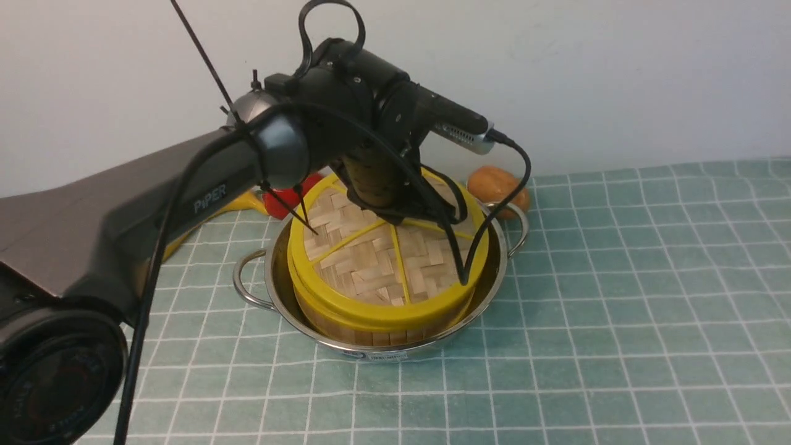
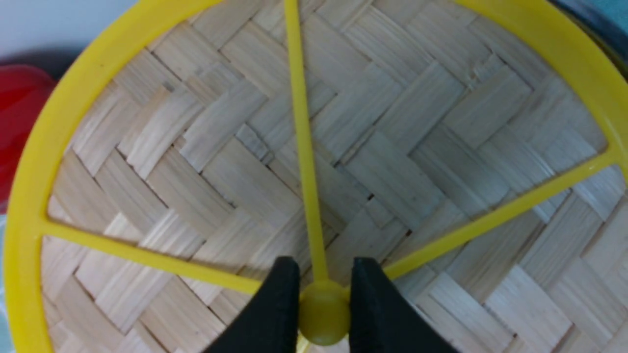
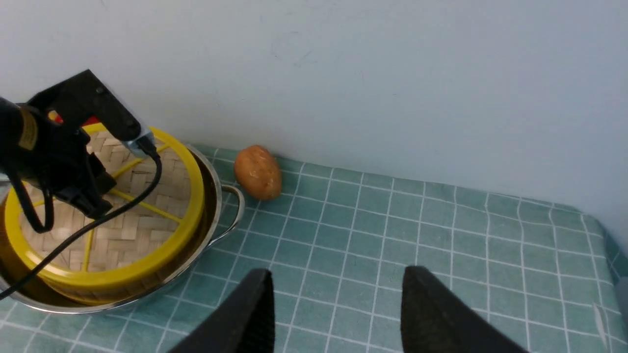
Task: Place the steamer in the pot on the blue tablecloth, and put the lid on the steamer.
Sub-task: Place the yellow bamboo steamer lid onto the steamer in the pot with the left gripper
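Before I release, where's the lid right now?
In the front view, the lid sits on the steamer inside the pot, near the middle of the picture, its hub pinched by the left claw.

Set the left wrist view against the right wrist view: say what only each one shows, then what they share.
Only the left wrist view shows the centre hub of the lid, pinched by the left gripper. Only the right wrist view shows the open right gripper, the brown potato-like thing by the wall, and the loop handle of the pot. Both show the lid's woven face, yellow rim and spokes, with the left gripper on it.
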Robot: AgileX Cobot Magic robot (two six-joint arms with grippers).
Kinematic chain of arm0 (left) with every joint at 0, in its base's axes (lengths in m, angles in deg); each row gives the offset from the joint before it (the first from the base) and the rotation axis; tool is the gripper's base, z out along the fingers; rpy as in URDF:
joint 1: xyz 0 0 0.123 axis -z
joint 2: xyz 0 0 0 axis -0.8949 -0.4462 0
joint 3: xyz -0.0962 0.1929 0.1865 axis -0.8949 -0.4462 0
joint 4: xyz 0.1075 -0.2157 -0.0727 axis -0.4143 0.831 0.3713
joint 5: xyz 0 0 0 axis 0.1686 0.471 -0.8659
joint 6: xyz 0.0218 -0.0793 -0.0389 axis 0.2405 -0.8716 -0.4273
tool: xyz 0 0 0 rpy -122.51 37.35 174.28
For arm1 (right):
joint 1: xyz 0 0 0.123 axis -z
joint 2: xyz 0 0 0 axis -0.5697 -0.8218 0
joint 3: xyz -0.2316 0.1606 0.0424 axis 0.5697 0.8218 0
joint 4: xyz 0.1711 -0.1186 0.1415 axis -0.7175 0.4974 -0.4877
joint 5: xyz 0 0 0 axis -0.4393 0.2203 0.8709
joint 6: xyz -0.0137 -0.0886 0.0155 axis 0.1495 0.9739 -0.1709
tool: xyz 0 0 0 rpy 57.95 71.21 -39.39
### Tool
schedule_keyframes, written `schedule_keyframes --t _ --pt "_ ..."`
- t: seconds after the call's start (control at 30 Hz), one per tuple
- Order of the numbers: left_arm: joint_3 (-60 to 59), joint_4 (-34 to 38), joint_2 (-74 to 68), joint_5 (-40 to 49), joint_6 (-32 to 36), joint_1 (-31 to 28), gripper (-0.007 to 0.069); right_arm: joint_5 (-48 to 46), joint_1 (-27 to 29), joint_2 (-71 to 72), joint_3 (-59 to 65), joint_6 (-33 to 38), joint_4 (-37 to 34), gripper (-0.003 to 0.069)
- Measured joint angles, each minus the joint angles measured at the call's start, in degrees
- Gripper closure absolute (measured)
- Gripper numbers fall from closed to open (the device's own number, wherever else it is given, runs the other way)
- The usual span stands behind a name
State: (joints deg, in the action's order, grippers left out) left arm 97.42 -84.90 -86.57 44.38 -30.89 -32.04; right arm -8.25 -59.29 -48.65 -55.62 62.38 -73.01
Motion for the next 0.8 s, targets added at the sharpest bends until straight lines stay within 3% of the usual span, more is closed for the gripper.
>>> schedule_keyframes --t 0.8 --pt "0.5 -0.8 -1.1 0.9 -1.6 0.0 0.0508 0.0 0.0 0.0 0.0 0.0 -0.7 0.0294"
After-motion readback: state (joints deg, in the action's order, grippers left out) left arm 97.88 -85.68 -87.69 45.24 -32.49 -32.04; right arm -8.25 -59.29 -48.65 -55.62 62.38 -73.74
